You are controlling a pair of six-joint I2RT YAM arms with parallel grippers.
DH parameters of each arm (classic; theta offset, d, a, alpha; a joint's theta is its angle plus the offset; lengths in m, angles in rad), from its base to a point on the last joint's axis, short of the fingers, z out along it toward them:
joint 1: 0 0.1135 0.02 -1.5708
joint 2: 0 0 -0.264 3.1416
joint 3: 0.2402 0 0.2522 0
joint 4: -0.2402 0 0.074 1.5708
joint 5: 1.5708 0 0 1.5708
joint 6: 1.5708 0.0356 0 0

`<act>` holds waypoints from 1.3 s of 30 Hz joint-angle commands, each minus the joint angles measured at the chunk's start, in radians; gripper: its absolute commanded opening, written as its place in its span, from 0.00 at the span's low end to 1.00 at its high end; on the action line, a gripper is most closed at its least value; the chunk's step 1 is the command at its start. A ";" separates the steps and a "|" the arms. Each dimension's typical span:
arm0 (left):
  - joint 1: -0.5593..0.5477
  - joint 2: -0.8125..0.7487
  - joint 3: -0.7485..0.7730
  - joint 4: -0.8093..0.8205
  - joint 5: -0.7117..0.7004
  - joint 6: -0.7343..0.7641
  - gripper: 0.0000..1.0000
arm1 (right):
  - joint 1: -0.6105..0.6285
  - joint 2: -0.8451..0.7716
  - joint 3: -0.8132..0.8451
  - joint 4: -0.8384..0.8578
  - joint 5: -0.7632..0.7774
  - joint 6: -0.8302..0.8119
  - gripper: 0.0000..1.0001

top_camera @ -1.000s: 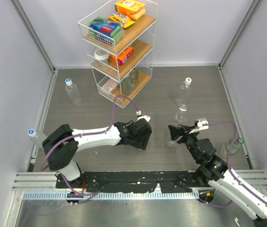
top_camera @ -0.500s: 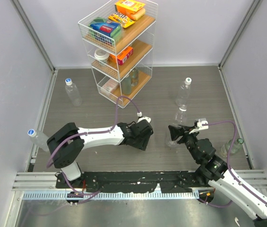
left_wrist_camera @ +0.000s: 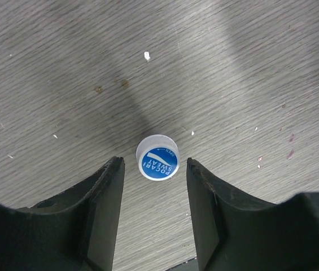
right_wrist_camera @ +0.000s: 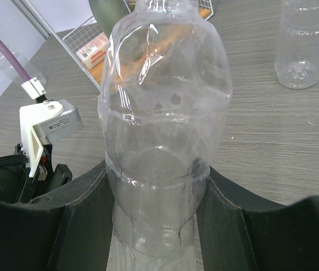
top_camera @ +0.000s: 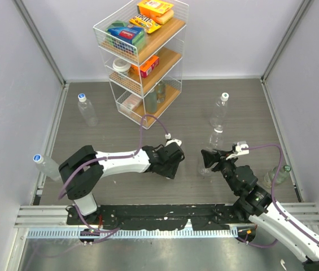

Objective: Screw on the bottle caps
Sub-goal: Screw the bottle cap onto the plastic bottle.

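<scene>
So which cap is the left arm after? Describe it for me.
Start at the left arm's tool, low over the grey table. Between its open black fingers lies a small white cap, its blue top reading Pocari Sweat, loose, on no bottle.

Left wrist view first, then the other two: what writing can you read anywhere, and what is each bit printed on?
"POCARI SWEAT": on the blue top of the bottle cap, left wrist view; the smaller print beside it is too small to read.
Packages on the wire rack, top view: print too small to read.
Box on the rack, right wrist view: label blurred.
Clear bottle, right wrist view: no text visible.
</scene>
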 commanded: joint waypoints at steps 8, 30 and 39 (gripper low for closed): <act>0.000 0.032 0.060 -0.002 0.010 0.008 0.48 | 0.006 -0.006 0.039 0.021 0.006 0.007 0.01; 0.001 0.066 0.075 -0.038 0.029 0.026 0.42 | 0.003 -0.006 0.040 0.023 -0.005 -0.001 0.01; 0.001 0.052 0.081 -0.041 0.024 0.025 0.30 | 0.005 -0.003 0.040 0.024 -0.009 -0.004 0.01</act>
